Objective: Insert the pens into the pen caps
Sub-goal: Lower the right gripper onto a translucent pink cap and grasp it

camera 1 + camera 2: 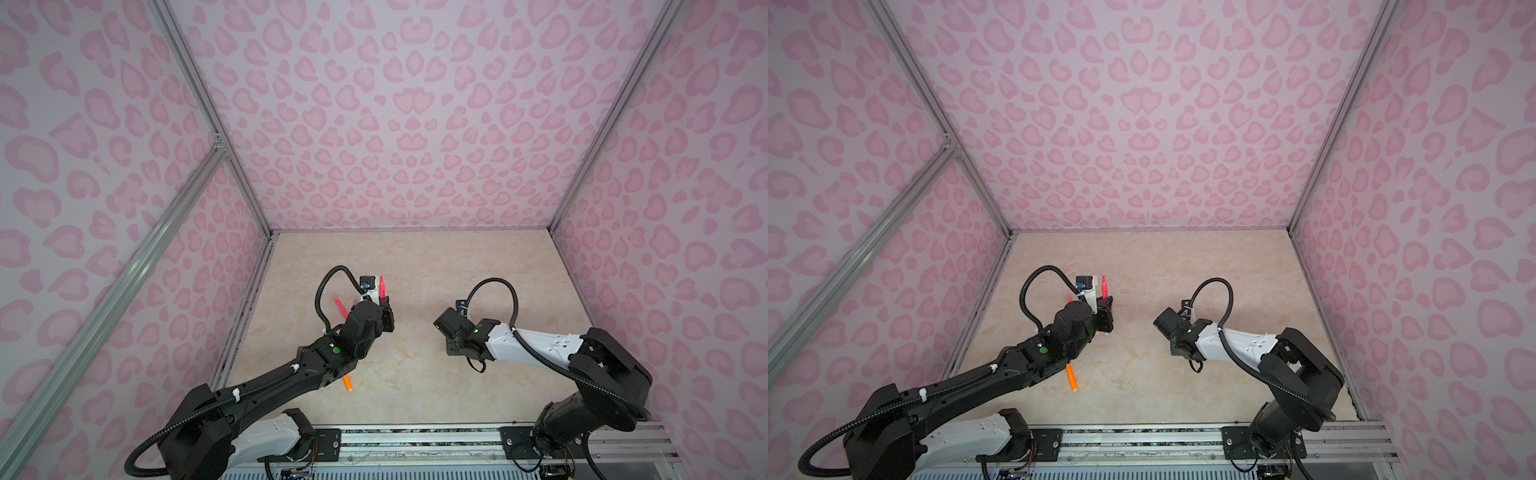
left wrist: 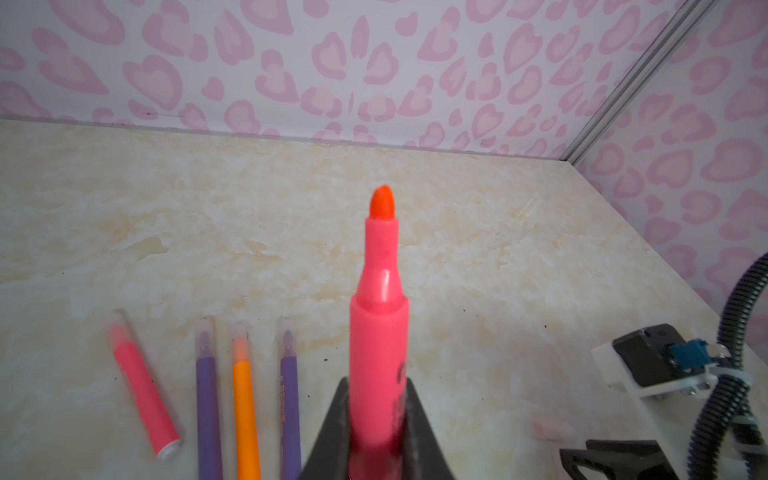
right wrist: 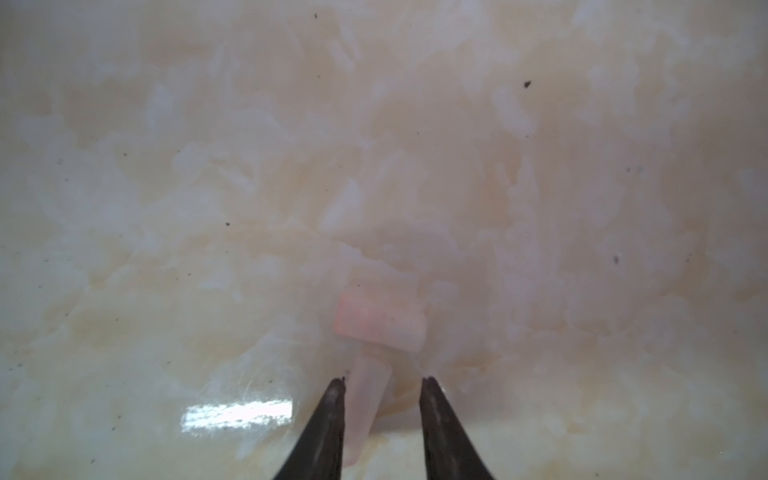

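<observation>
My left gripper (image 2: 376, 419) is shut on the barrel of a pink pen (image 2: 378, 316), whose bare orange-red tip points up and away; the pen shows in both top views (image 1: 381, 286) (image 1: 1104, 286). My right gripper (image 3: 383, 383) points down at the table with its jaws open. A clear pen cap (image 3: 368, 399) lies between them, against one finger (image 3: 328, 428) and apart from the other. A second pinkish cap (image 3: 380, 322) lies crosswise just beyond the fingertips.
Beside the left gripper lie a pink pen (image 2: 145, 399), two purple pens (image 2: 206, 407) (image 2: 290, 407) and an orange pen (image 2: 246, 415), each with a clear cap on. Another orange pen (image 1: 348, 383) lies under the left arm. Patterned walls close three sides.
</observation>
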